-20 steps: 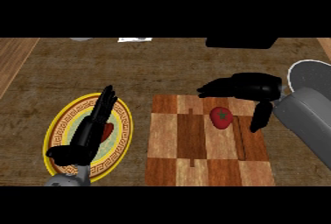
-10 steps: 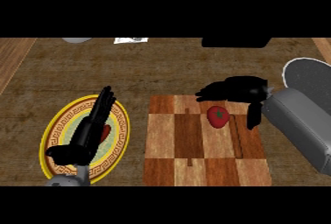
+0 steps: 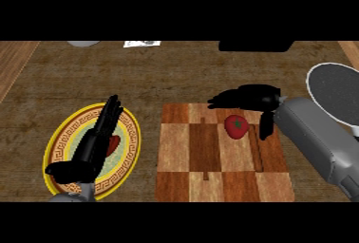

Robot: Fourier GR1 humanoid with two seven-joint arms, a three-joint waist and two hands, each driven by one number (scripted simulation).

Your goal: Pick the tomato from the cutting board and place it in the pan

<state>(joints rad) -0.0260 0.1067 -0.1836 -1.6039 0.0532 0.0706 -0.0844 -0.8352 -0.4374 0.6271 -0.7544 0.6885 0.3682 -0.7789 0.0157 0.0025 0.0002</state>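
- Two black hands show over the brown counter (image 3: 175, 71), one at each side of the view.
- The right hand (image 3: 249, 97) hangs over the far right part of the wooden cutting board (image 3: 203, 161), its fingers spread towards the left and its thumb (image 3: 267, 127) pointing down along the board's right edge.
- The red tomato (image 3: 236, 126) lies on the board in the gap between those fingers and the thumb; the hand is open round it and nothing is curled onto it.
- The tomato sits just beside the thumb, in the board's upper right area.
- The left hand (image 3: 95, 142) rests open over a round plate (image 3: 63, 137) with a yellow patterned rim, fingers straight and pointing away from the robot; it holds nothing.
- A small red thing (image 3: 112, 144) shows on the plate just beside those fingers.
- The pan (image 3: 336, 92), dark with a pale rim, stands at the right edge of the view, beyond the grey right forearm (image 3: 319, 142) and apart from the board.
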